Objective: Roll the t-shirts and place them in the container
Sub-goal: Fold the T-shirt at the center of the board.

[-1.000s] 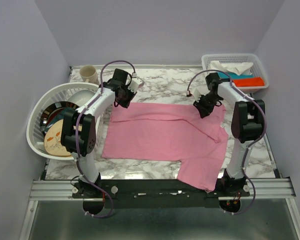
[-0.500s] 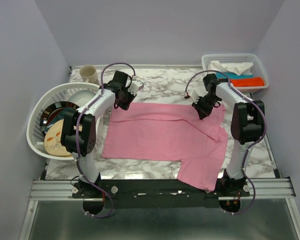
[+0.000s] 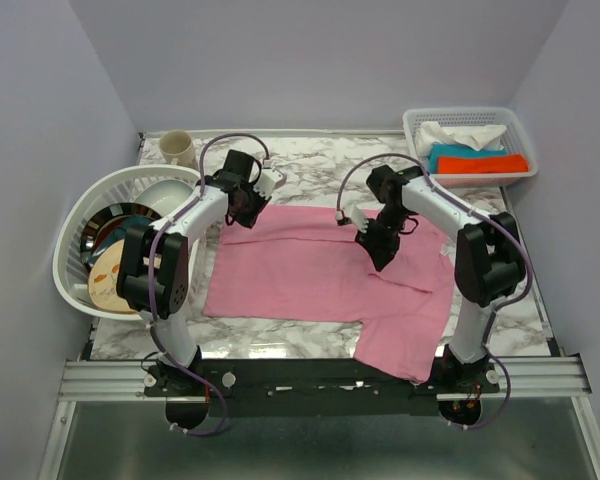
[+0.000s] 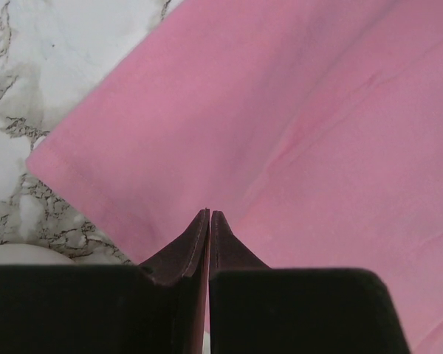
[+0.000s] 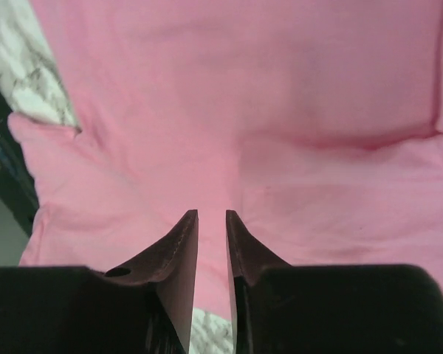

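The pink t-shirt (image 3: pixel 300 265) lies flat on the marble worktop (image 3: pixel 320 165), in the middle, in front of both arms. Its long side runs from left to right. One part, which looks like a sleeve, sticks out at the right end toward the near edge of the worktop. There is a slanted fold near the right end too.

The left tool (image 3: pixel 242 208) is at the far left corner of the shirt. From its own camera its two fingers are pressed together, with only a thin line between them (image 4: pixel 209 214). I cannot tell if any cloth is caught there. The shirt's edge and a bit of bare marble lie under it.

The right tool (image 3: pixel 377 258) is over the right half of the shirt. Its fingers are a little bit apart (image 5: pixel 211 214), with nothing between them. Mostly pink cloth (image 5: pixel 280 88) shows below.

A cup (image 3: pixel 178 148) stands at the far left corner. A round white basket (image 3: pixel 75 240) holding plates (image 3: pixel 115 275) sits at the left. A white tray basket (image 3: pixel 415 122) of folded cloths sits at the far right.
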Robot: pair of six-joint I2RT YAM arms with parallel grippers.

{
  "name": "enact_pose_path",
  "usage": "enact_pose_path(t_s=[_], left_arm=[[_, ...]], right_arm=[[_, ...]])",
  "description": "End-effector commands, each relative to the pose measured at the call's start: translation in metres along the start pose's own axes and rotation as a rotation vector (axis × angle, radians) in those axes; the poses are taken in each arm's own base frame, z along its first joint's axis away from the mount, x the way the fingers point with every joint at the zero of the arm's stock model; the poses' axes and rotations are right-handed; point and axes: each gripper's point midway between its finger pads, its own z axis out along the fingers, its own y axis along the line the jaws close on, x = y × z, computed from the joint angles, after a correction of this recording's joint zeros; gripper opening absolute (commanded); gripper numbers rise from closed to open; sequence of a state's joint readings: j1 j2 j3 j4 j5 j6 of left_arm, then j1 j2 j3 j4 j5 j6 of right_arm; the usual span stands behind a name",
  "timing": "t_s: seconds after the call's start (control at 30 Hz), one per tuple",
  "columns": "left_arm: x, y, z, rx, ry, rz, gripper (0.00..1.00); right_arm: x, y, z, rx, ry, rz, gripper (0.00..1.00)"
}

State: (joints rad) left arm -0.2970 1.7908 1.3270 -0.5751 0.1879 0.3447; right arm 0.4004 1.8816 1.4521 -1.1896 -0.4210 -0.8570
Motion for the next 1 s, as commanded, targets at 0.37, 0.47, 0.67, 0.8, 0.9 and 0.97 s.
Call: enact_pose_path(t_s=[0.37, 0.47, 0.67, 0.8, 0.9, 0.97], left_arm=[[-0.003, 0.015, 0.008, -0.079, -0.009, -0.007, 0.13], [-0.004, 0.024, 0.018, -0.114, 0.005, -0.029, 0.12], [-0.006, 0.039, 0.036, -0.177, 0.034, -0.071, 0.08], [0.0, 0.048, 0.048, -0.205, 0.081, -0.076, 0.05], [0.006, 0.053, 0.056, -0.221, 0.119, -0.079, 0.02], [0.01, 0.055, 0.059, -0.224, 0.136, -0.086, 0.01]], right_arm=[[0.01, -0.074, -0.062, 0.15, -0.097, 0.224, 0.29], [0.034, -0.133, -0.075, 0.359, -0.093, 0.309, 0.23], [0.072, -0.199, -0.087, 0.667, 0.015, 0.244, 0.13], [0.093, -0.215, -0.077, 0.72, 0.122, 0.214, 0.12], [0.107, -0.227, -0.065, 0.732, 0.194, 0.21, 0.12], [0.115, -0.235, -0.063, 0.756, 0.241, 0.207, 0.11]])
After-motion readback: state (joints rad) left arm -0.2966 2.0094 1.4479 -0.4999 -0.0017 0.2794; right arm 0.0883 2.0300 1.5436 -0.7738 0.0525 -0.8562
